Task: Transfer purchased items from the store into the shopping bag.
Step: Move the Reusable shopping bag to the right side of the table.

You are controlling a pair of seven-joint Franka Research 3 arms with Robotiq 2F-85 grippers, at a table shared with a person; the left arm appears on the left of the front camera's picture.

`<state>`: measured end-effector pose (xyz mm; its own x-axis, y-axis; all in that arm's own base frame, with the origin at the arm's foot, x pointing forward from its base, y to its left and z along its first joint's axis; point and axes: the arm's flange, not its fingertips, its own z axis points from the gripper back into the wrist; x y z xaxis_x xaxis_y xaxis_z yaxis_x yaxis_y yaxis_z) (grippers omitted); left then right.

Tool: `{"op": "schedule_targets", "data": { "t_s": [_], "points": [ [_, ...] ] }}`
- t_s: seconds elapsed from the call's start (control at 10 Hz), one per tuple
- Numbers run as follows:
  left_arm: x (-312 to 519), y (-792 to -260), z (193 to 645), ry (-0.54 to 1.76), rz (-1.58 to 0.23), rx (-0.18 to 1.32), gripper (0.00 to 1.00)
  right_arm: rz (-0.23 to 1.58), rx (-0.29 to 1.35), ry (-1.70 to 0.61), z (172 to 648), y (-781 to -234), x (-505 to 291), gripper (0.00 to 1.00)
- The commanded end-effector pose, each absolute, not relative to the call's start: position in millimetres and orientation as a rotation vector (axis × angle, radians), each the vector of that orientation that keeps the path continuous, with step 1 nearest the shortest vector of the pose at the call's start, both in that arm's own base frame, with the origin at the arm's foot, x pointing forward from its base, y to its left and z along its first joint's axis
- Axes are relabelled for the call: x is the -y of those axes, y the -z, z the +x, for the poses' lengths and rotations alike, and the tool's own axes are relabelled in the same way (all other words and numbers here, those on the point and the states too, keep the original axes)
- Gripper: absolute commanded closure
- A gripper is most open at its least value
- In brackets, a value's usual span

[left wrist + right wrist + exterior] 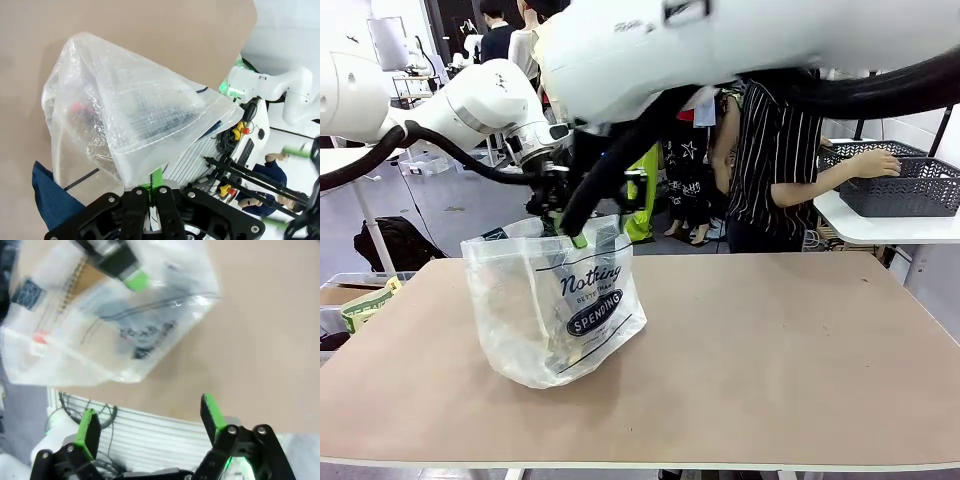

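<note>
tan tabletop [770, 340] fills the near ground, with a second white table off to the side where a person's hand [876, 162] rests on the basket [905, 185]. left gripper [151, 190] has its fingers pressed together on the bag's [555, 300] upper rim, pinching the thin plastic so the mouth is held up; the navy handle [52, 197] hangs just beside those fingers. below and beyond the pinch, the bag's belly sits on the table, and through the film a small red thing [80, 107] and a darker flat shape show near the bottom, so some goods look to be inside already. right gripper [150, 422] has its green pads spread wide with nothing between them, hovering above the table just off the bag's side, apart from it. in its view a spiral-edged tan piece [87, 277] lies inside the bag, close under the left gripper's finger. my reading: at least part of the transfer is done. whether goods remain in the basket cannot be told, since its lattice walls hide the inside.
</note>
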<state>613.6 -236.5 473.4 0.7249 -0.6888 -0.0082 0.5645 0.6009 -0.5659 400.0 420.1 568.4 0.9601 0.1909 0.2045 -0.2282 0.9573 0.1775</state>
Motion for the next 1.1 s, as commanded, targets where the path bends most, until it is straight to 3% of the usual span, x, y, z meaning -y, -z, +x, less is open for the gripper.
{"op": "schedule_targets", "data": {
  "t_s": [0.0, 0.5, 0.7, 0.8, 1.0],
  "points": [
    [226.4, -473.5, 608.4, 0.742, -0.556, -0.176, 1.0, 0.173, 0.18, -0.094, 381.6, -566.1, -346.1, 0.0],
    [222.6, -486.1, 599.4, 0.73, -0.464, -0.104, 1.0, 0.061, 0.145, 0.154, 372.6, -547.6, -193.5, 0.0],
    [219.2, -497.1, 593.5, 0.709, -0.419, -0.065, 1.0, 0.112, 0.12, 0.327, 377.3, -528.7, -156.7, 0.0],
    [217.1, -503.8, 592.9, 0.694, -0.4, -0.046, 1.0, 0.129, 0.092, 0.346, 380.4, -512.8, -152.6, 0.0],
    [208.4, -520.5, 592.8, 0.659, -0.319, -0.009, 1.0, 0.059, 0.13, 0.245, 378.8, -535.0, -159.4, 0.0]
  ]
}}
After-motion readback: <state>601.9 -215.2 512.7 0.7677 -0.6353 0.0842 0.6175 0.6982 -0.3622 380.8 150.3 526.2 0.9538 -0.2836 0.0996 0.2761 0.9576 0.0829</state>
